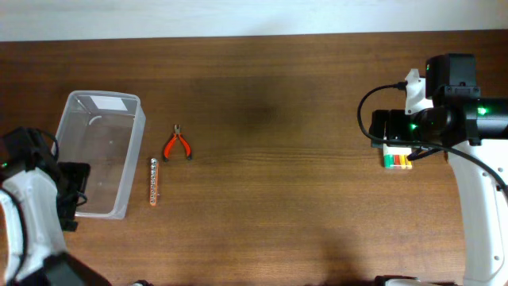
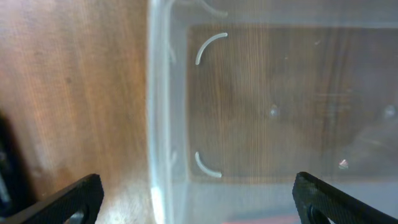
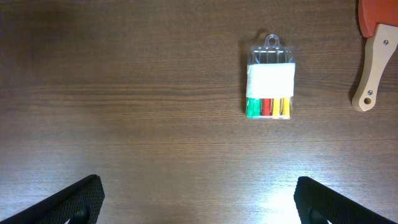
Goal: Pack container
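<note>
Both arms pair white shells with black joint housings: the right arm has a broad white link, the left arm a curved one. A black cable loops beside the right wrist, where small green lights glow. The left fingertips and right fingertips are matte black wedges.

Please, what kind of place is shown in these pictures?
Likely a robotics test bench: a wooden table, a left arm and a right arm at its ends, and a clear container with orange pliers laid nearby.
</note>
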Available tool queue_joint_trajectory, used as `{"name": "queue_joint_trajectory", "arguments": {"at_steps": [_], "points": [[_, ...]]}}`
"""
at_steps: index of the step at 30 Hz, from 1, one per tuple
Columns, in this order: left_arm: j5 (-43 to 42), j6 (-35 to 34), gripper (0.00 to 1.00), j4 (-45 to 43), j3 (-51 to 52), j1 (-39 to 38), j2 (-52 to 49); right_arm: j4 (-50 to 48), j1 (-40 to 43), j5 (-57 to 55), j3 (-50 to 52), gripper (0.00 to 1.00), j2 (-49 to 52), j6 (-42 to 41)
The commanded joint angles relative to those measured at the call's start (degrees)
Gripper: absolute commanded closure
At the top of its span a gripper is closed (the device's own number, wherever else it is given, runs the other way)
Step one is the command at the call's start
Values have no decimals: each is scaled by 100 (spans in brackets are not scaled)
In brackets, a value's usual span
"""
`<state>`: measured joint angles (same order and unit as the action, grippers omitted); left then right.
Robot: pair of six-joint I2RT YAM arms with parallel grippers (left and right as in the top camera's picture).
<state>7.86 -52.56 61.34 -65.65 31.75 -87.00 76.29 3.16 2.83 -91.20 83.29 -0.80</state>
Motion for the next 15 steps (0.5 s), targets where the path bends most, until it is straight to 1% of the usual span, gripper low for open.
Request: {"name": "queue_joint_trajectory", "arguments": {"at_steps": [1, 8, 12, 13, 15], "points": [[-149, -79, 1, -109, 31, 31, -378, -13, -52, -72, -129, 1, 13, 61], [-76, -79, 1, -267, 31, 31, -951, -13, -52, -74, -129, 1, 13, 61], [4, -76, 0, -308, 31, 31, -1069, -13, -52, -74, -129, 1, 13, 61], [94, -79, 1, -308, 31, 31, -1073, -15, -52, -74, -129, 1, 13, 61], [260, -79, 7, -308, 33, 31, -1073, -15, -52, -74, -129, 1, 13, 59]]}}
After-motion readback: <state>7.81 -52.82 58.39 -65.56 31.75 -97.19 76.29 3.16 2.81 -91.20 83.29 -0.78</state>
